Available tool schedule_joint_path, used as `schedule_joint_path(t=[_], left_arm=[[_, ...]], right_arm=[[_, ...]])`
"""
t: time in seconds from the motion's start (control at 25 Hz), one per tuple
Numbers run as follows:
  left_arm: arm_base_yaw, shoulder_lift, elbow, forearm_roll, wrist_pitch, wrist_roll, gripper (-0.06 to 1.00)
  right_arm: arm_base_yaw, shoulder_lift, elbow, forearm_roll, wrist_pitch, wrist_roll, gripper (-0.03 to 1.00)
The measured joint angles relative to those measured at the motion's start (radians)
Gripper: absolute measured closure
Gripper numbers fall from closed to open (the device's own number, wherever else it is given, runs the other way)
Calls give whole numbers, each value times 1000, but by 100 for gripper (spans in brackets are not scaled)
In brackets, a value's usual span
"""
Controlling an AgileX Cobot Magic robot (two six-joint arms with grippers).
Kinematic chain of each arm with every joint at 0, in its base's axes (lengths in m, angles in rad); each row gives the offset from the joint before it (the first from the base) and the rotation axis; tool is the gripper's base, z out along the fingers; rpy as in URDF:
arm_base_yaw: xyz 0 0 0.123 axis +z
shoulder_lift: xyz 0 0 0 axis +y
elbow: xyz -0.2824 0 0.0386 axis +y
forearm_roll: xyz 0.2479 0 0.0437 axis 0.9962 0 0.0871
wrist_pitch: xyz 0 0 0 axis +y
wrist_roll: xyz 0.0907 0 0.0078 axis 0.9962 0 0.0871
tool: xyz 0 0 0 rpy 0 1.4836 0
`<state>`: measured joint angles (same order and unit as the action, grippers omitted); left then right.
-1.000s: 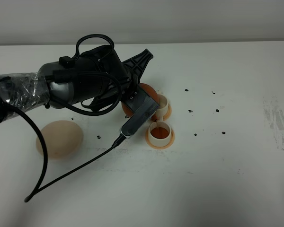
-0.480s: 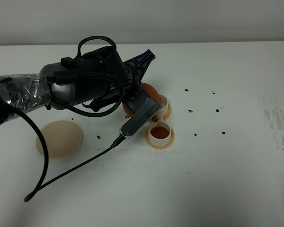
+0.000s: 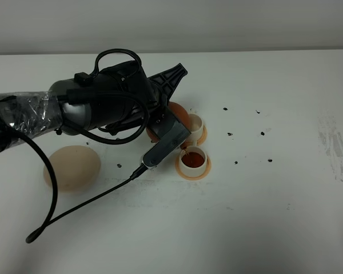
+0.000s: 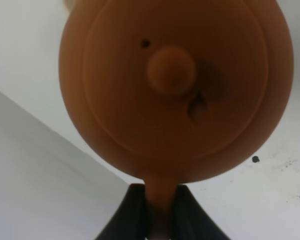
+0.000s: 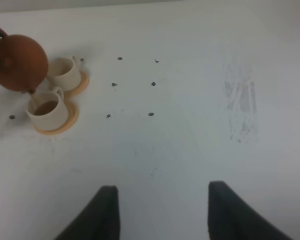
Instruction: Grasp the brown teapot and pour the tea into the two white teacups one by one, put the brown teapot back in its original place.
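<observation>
While clamping the brown teapot (image 4: 175,90) by its loop handle, holds it tilted in the air with the left gripper (image 4: 159,225), fingers (image 4: 130,220) pressed in on either side of the handle. Points the spout down just above the rim of the near white teacup (image 3: 193,161). Shows dark reddish tea (image 3: 192,158) inside that cup. Can't tell whether a stream runs from spout to cup. Has the far white teacup (image 3: 198,127) just behind the near one, partly hidden by teapot and arm in the high view, inside pale in the right wrist view. Seats each cup on an orange coaster (image 3: 206,169), coasters touching or nearly so. Has the beige saucer (image 3: 72,167) at the left of the worktop (image 3: 263,217), well apart from teapot and cups. Hangs the right gripper (image 5: 162,187) over the worktop well apart from the cups, fingers (image 5: 102,215) standing apart. Trails a black cable (image 3: 86,205) across the worktop past the saucer. Shows dark specks (image 3: 229,135) right of the cups.
</observation>
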<state>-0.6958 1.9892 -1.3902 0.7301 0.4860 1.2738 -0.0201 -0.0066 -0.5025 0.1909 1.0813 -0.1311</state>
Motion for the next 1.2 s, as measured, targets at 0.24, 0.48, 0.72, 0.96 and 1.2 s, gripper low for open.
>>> schedule_joint_path(t=[0.24, 0.48, 0.72, 0.96, 1.2], left_arm=[[0, 0, 0, 8, -2, 0, 82], [0, 0, 0, 30, -9, 0, 82], [0, 0, 0, 50, -28, 0, 82], [0, 0, 0, 51, -35, 0, 82], [0, 0, 0, 51, -36, 19, 82]], right_arm=[[0, 0, 0, 0, 0, 0, 54], [0, 0, 0, 0, 0, 0, 54], [0, 0, 0, 0, 0, 0, 54], [0, 0, 0, 0, 0, 0, 54], [0, 0, 0, 0, 0, 0, 54]])
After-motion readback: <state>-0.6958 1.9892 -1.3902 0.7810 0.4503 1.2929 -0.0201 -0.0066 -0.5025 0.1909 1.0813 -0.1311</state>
